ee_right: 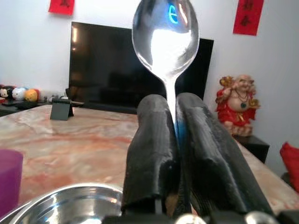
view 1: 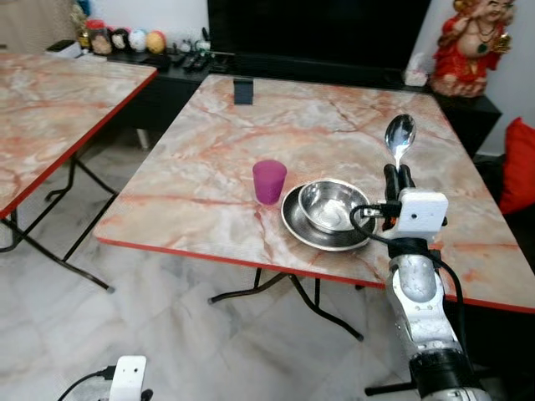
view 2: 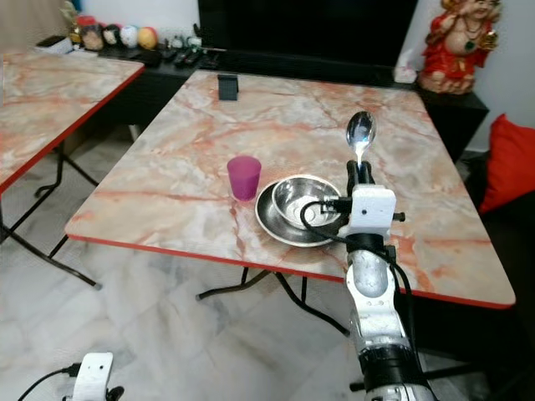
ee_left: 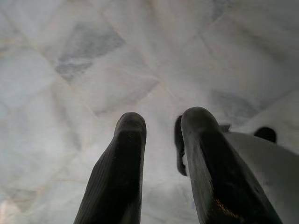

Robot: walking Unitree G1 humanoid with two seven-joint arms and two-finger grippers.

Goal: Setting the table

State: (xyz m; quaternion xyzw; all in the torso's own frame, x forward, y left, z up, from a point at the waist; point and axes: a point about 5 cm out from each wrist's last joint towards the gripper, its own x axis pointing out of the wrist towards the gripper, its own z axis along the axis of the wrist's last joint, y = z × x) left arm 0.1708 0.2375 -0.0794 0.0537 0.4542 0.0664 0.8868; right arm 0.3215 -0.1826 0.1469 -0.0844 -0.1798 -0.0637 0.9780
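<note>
Counting two marble-topped tables: the near table and a second table to the left. Resting on the near table: one purple cup, one steel bowl, one steel plate, one small dark stand at the far edge. Standing upright between closed fingers: one spoon. Sitting far right: one red figurine
</note>
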